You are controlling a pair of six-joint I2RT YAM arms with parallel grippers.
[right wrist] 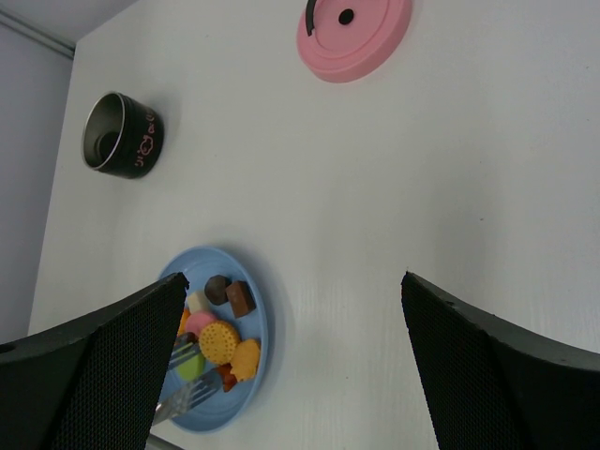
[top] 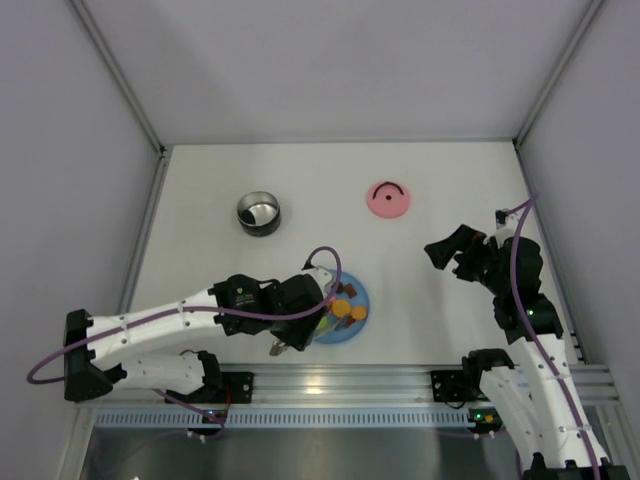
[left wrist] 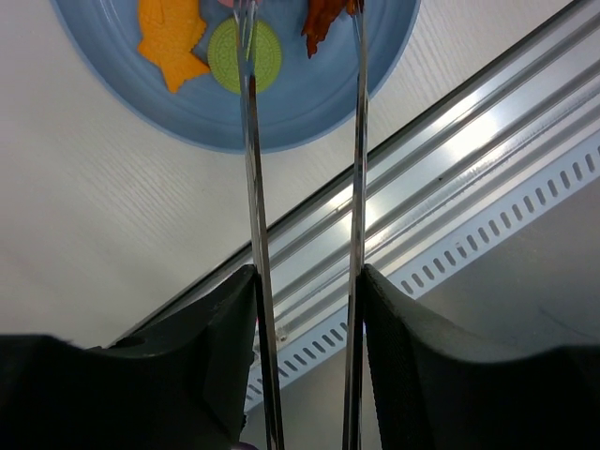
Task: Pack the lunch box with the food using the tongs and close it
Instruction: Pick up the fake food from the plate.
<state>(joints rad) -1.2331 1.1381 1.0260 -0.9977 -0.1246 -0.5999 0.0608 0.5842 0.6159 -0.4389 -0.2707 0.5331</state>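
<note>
Starting with the top external view: the left gripper (top: 320, 318) reaches low across the near part of the table (top: 220, 170) to the blue plate (top: 364, 300). The tongs (top: 278, 347) sit in its jaws, joined end poking back toward the rail (top: 330, 380) and tips over the plate. The food (top: 343, 310) is heaped on the plate, mostly orange from here. The lunch box (top: 259, 213) stands upright at far left, well apart from the plate. The pink lid (top: 388, 199) lies flat to its right, off the box. The right gripper (top: 445, 250) hangs over bare table at the right, near nothing.

Left wrist view: both fingers (left wrist: 220, 356) press on the outsides of the 2 tong arms, clamping them partway, with a gap between the arms. An orange fish piece (left wrist: 173, 37) and a green round cookie (left wrist: 246, 54) lie on the plate. The left tong arm crosses the cookie and the right arm runs up beside a red-brown piece (left wrist: 323, 19). The tips run off the top of frame, so I cannot tell whether they pinch anything.

Right wrist view: the right gripper's jaws are spread wide with nothing between them. Below, the tong tips lie among the pieces at the plate's near side. The lunch box is open and the lid is apart from it, handle up.
</note>
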